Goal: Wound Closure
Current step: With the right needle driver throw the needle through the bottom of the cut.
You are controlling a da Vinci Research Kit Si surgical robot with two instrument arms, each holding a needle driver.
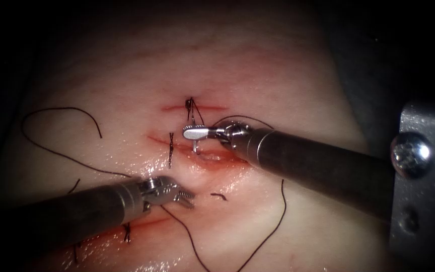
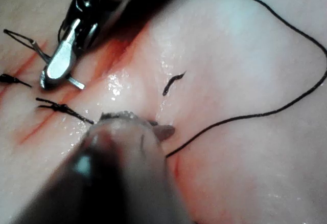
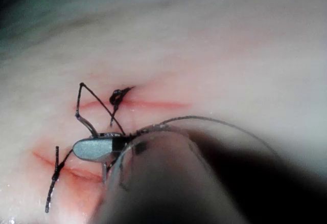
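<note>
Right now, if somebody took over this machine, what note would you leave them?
Right tool: jaws shut on the needle, which points down at the cut. I cannot tell whether it is in the tissue.
Left tool: jaws open, holding nothing; thread runs past it.
Done: knotted stitches near the needle.
Left: the cut under the needle gapes open.

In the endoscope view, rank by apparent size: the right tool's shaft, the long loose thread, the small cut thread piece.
Largest to smallest as they look:
1. right tool's shaft
2. long loose thread, long but thin
3. cut thread piece
</note>
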